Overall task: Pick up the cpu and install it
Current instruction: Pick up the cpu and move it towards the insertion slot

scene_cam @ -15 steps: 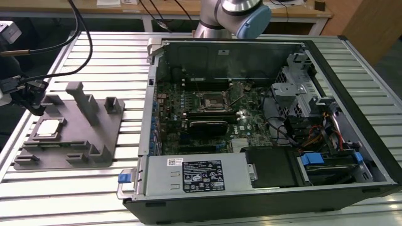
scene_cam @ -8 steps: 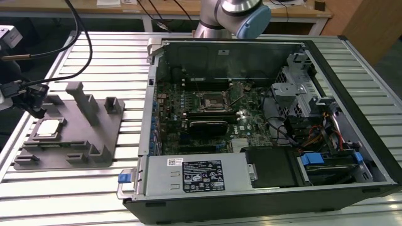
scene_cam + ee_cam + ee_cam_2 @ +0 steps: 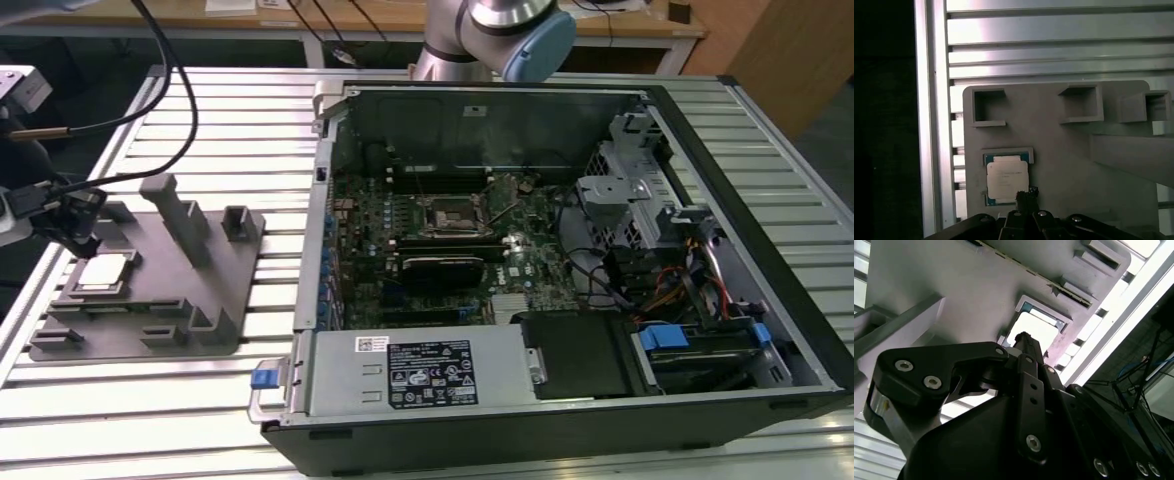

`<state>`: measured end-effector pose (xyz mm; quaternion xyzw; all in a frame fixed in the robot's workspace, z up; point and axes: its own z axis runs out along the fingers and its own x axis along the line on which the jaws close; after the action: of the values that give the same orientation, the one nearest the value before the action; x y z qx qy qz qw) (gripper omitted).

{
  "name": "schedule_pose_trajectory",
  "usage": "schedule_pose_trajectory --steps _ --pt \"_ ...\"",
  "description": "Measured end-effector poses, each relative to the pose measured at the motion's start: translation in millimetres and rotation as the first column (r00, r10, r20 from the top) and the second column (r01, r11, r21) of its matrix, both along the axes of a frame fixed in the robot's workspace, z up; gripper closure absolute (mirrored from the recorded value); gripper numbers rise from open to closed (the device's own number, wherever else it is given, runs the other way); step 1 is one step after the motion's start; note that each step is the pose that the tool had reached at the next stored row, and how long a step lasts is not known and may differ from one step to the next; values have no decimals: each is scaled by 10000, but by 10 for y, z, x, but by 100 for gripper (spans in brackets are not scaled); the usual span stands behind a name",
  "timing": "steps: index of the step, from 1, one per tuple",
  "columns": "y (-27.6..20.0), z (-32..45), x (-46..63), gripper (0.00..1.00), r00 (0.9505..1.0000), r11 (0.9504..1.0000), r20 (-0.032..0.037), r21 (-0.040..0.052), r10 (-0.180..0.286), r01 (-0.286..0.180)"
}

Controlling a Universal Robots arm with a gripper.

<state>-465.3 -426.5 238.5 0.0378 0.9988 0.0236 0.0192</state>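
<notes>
Counter (image 3: pixel 134 420) of ribbed aluminium slats, pale and bare around the gear, also seen in the first wrist view (image 3: pixel 1054 50); wooden desk (image 3: pixel 641 25) along the back of the room, and the robot arm (image 3: pixel 514 30) at the counter's far edge. The gripper (image 3: pixel 78 238) hangs low over a grey fixture plate (image 3: pixel 227 270), with black cables (image 3: pixel 174 100) looping up and away from it. The cpu (image 3: pixel 104 272) lies flat in a shallow square recess of that plate, right under the gripper, silver top up. In the first wrist view the gripper (image 3: pixel 1027 196) overlaps one corner of the cpu (image 3: pixel 1007 177); touching or just above, cannot tell. The gripper is fully shut; it has no hold on the cpu, which sits fully in its recess. In the second wrist view the gripper (image 3: pixel 1023 337) points at the cpu (image 3: pixel 1041 322) in its frame on the plate (image 3: pixel 979 290). Beyond the cpu from the gripper, the plate (image 3: pixel 1064 165) carries an open square pocket (image 3: pixel 989 105). A tall grey post (image 3: pixel 180 215) stands between the gripper and the computer case (image 3: pixel 494 125). The case lies open on its side, well apart from the gripper, with the motherboard (image 3: pixel 387 250) exposed, its cpu socket (image 3: pixel 447 212) near the middle and a power supply (image 3: pixel 400 372) at the near wall.
</notes>
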Motion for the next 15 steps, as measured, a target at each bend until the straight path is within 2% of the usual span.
schedule_pose_trajectory --steps 15 --pt "-4 -258 -66 89 10000 10000 -2 0 1 -1"
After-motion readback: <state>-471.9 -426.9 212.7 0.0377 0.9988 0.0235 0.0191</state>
